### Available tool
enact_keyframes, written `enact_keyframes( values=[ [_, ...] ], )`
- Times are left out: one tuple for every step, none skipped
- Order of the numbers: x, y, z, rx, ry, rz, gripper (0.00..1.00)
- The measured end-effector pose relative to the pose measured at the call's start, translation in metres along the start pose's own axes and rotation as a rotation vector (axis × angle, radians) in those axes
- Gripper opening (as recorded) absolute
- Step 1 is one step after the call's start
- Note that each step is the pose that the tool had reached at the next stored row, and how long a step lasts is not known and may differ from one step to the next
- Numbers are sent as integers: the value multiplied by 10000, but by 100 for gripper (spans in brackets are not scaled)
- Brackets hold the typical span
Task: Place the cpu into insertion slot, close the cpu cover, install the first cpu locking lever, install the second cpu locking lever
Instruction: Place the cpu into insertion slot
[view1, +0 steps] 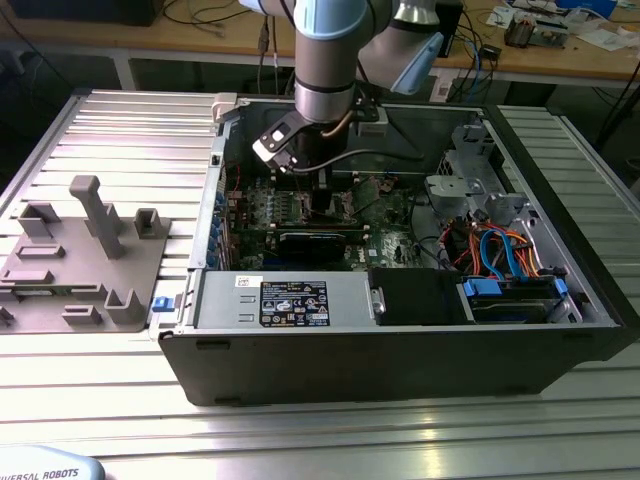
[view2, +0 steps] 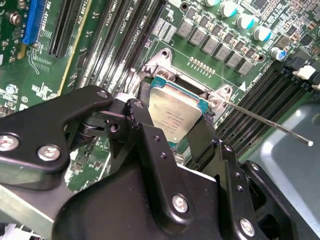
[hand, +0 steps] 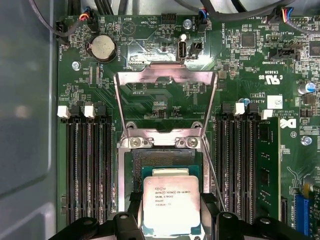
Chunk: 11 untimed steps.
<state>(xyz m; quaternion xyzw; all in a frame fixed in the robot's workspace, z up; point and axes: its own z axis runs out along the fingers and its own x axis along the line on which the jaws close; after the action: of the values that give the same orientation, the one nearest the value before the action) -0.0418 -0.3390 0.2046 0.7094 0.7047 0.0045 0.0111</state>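
Observation:
In both wrist views my gripper (hand: 171, 210) (view2: 172, 127) is shut on the cpu (hand: 171, 202) (view2: 176, 107), a small silver-topped square chip, with a black finger (hand: 134, 204) against each side. The cpu hangs over the near half of the insertion slot (hand: 161, 160); whether it touches the slot I cannot tell. The cpu cover (hand: 165, 71), a silvery frame with a big window, lies swung open on the far side of the slot. A thin wire locking lever (view2: 265, 122) (hand: 212, 170) stands free beside the slot. In the exterior view the gripper (view1: 318, 195) reaches down into the open computer case (view1: 400, 370).
Black memory slots (hand: 90, 165) flank the socket on both sides, and a coin battery (hand: 102, 47) sits beyond the cover. Inside the case are a power supply (view1: 290, 300) and a drive cage with orange and blue cables (view1: 505, 255). A grey fixture (view1: 85, 255) stands on the exterior view's left.

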Motion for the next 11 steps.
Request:
enact_keyframes(
  values=[
    [2,-1,5,1,-1,16,54],
    [7,-1,9,1,-2,19,54],
    [14,-1,13,1,-2,20,54],
    [22,-1,16,0,0,19,54],
    [39,1,18,1,-2,19,54],
    [42,4,19,1,-1,27,54],
    [42,15,21,1,-4,67,54],
    [42,28,23,1,-9,96,54],
    [42,34,24,1,-12,107,54],
    [43,44,26,2,-17,135,54],
    [43,47,28,3,-18,191,54]
  ],
)
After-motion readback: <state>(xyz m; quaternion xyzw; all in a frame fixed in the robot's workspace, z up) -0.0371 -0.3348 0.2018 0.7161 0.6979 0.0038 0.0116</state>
